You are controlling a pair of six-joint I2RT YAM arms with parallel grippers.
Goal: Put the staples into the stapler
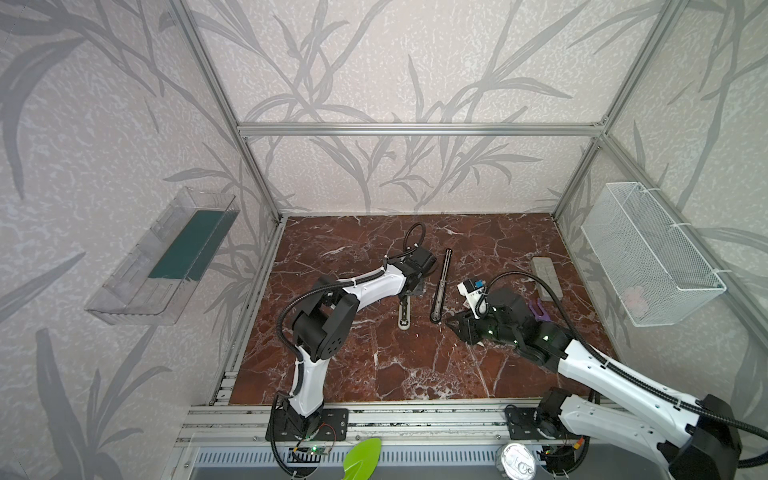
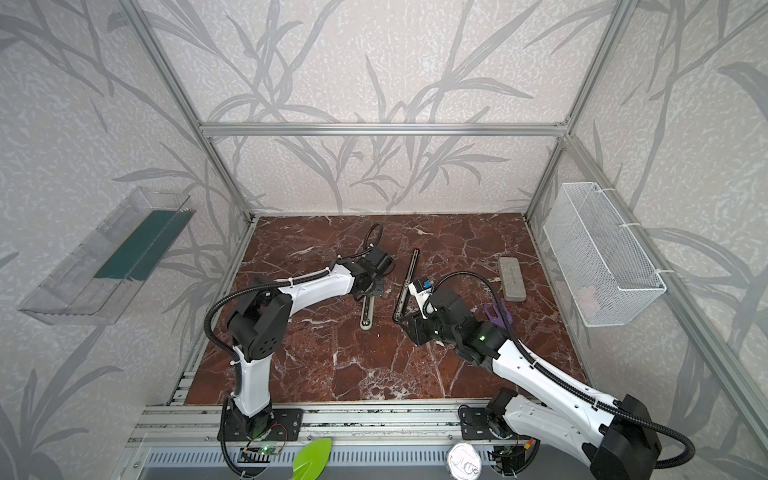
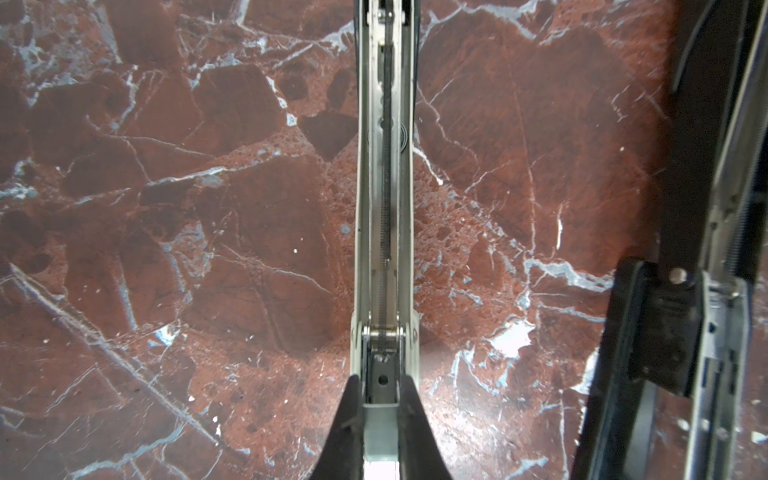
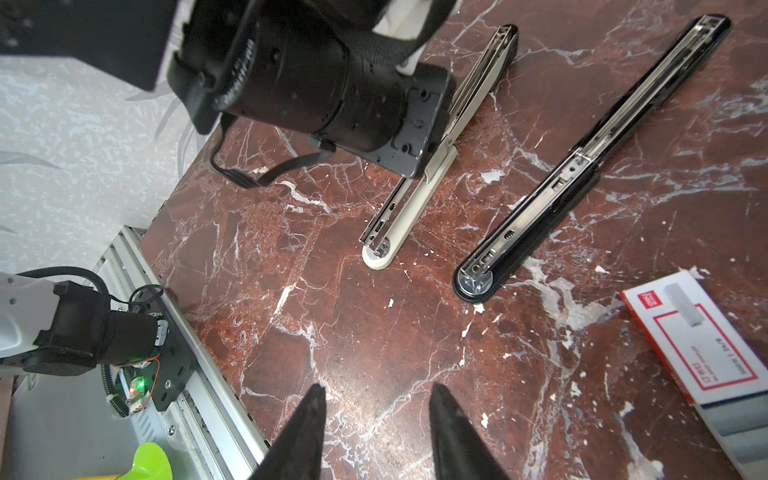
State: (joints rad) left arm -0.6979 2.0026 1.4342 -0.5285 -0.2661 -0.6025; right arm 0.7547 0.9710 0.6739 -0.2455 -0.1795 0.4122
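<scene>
Right end effector [image 4: 376, 390] is hovering spread, left end effector [image 3: 382, 386] is pinching a strip of staples over the white stapler [image 1: 404, 318] mid-frame. Staples [image 4: 706, 353] are lying near the black stapler [image 4: 582, 166]: light, crushable box, probably wanting gentle gripping across its width.

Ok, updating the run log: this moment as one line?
left gripper: jaws shut on staple strip, over opened cream plastic stapler | right gripper: jaws open, empty | white-red cardboard staple box: untouched

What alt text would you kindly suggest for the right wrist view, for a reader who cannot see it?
The open, empty right tool hangs over a red marble table facing two staplers folded open: a cream stapler, partly under the left arm, and a black stapler. A white-and-red staples box lies near the black one's rounded end.
</scene>
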